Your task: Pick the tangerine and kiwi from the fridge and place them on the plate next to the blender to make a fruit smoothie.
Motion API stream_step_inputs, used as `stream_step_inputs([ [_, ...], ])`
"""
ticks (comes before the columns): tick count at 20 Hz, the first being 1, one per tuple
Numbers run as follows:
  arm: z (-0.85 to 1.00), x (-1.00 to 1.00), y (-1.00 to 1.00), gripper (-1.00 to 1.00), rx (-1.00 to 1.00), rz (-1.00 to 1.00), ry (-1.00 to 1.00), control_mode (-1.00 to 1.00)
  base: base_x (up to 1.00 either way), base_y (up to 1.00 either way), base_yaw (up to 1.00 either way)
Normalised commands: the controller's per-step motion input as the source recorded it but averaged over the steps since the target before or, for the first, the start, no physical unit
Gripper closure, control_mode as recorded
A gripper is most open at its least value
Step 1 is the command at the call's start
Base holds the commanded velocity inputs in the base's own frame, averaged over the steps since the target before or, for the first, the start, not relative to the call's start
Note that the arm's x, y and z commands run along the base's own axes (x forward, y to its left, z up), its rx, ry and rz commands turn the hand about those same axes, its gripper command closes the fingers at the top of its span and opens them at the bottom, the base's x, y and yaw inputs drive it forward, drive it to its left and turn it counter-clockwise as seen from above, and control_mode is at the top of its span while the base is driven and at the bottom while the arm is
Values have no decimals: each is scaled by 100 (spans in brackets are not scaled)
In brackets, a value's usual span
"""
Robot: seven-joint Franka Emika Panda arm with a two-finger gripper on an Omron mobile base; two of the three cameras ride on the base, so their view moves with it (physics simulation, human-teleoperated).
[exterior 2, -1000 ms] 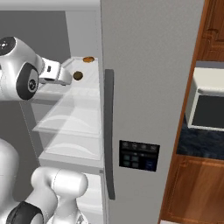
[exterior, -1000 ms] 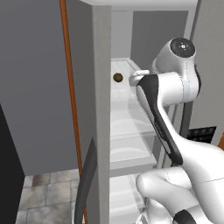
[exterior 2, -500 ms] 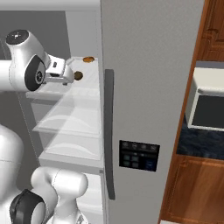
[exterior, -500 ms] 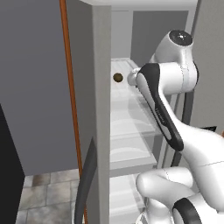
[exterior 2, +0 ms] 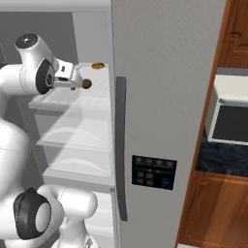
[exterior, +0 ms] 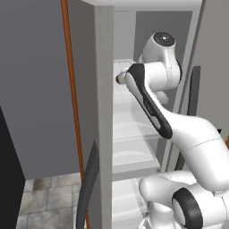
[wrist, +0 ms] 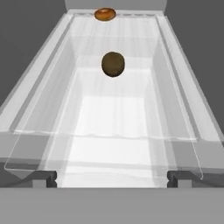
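The kiwi lies on the top glass shelf of the open fridge, about midway back and loose on the glass. The tangerine sits farther in, near the shelf's back edge and slightly left of the kiwi in the hand view; in the right base view it shows as a small orange shape beyond the kiwi.

The claw is still well short of the kiwi, above the shelf's height, with its jaws spread wide and nothing between them.

Likely next is the final reach and closing on the kiwi. The risks, as I judge them: the round fruit may roll on the smooth glass if one finger touches it first, pushing it back toward the tangerine. The arm is threaded through the narrow fridge opening, so a low approach could strike the shelf's near edge.
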Motion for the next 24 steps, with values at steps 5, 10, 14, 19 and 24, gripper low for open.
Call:
stream_step_inputs([
  [5, -22, 56, 5, -100, 1, 0, 9, -100, 0, 0, 0],
  [10, -30, 48, 0, -100, 3, 0, 7, -100, 0, 0, 0],
  [14, -21, 42, 0, -100, 0, 0, 0, -100, 0, 0, 0],
  [19, -12, 39, 0, -100, 0, 0, 0, -100, 0, 0, 0],
  [24, -9, 43, 0, -100, 0, 0, 0, -100, 0, 0, 0],
])
